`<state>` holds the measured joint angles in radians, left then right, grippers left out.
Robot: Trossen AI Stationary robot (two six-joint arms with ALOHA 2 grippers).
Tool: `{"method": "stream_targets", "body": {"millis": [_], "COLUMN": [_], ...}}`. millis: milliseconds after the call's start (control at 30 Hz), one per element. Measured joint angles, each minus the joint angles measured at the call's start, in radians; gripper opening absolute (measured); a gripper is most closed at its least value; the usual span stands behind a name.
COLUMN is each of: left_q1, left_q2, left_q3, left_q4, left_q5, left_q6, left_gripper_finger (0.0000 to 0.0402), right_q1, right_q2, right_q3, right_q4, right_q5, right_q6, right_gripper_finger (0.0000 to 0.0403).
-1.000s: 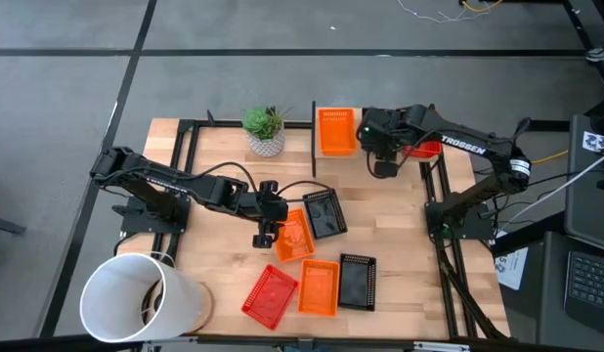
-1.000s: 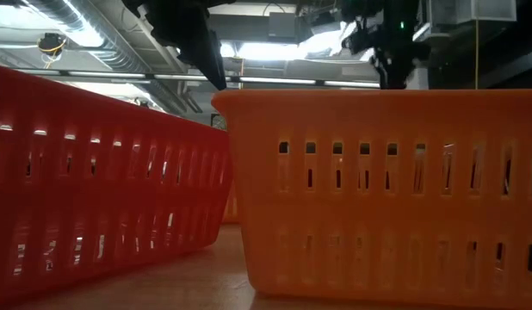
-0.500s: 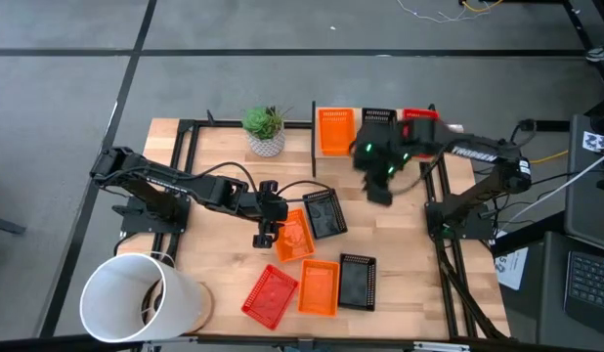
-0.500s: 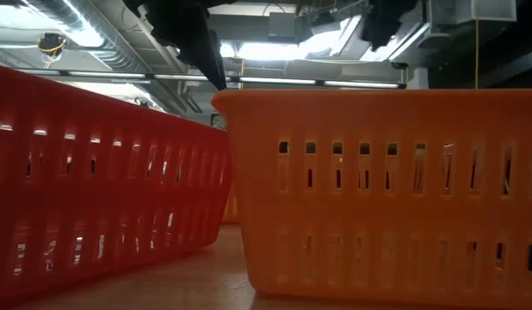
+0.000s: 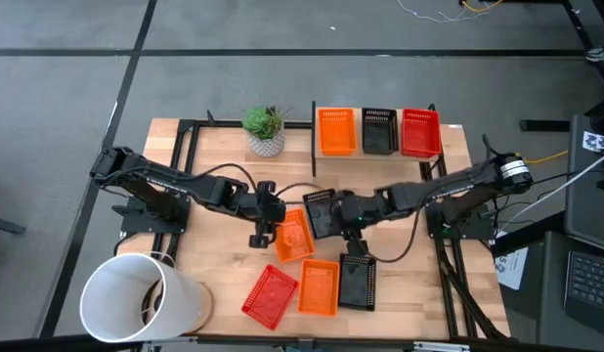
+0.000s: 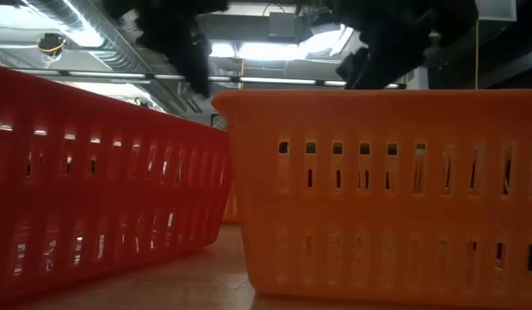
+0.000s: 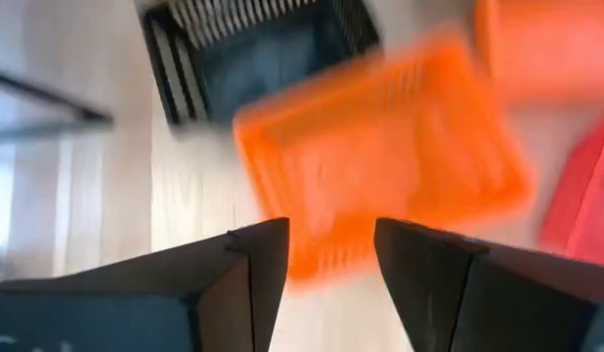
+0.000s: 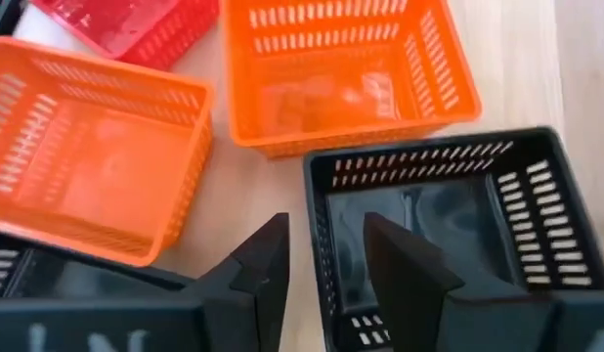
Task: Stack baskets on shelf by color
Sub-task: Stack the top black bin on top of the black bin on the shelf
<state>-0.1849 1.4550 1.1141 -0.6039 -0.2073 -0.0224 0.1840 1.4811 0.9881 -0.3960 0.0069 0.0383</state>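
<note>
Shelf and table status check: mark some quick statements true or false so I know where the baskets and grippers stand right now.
1. The shelf holds three baskets. True: orange basket, black basket, red basket, side by side.
2. The right gripper is over the shelf. False: it is mid-table at a loose black basket.
3. The left gripper is open. True.
4. Only one basket remains on the table. False: several do.
5. The plant pot is beside the shelf. True.

potted plant (image 5: 265,129), white bucket (image 5: 141,298), wooden table (image 5: 224,244)
</note>
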Motion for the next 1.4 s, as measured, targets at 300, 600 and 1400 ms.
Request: {"method": "stream_targets", "body": {"millis": [300, 600, 1400], "left_q1": [-0.076, -0.155, -0.153], "left_q2": [-0.086, -0.123, -0.349], "left_q3": [0.001, 0.000, -0.285], "left_q4": [-0.252, -0.257, -0.232], "left_q5": [-0.126, -0.189, -0.281], "left_q6": [-0.155, -0.162, -0.299], "left_gripper_finger": [0.0147, 0.0147, 0.0147], "right_q1": [0.005, 0.005, 0.025], "right_q2": [0.090, 0.237, 0.174], "right_q3": [-0.015, 0.047, 0.048], "right_q4": [0.004, -0.051, -0.146], "right_q5": [0.002, 0.087, 0.052], "right_q6": [0.079, 0.031, 0.134], "right_gripper_finger": [0.0133, 0.0133, 0.0002]}}
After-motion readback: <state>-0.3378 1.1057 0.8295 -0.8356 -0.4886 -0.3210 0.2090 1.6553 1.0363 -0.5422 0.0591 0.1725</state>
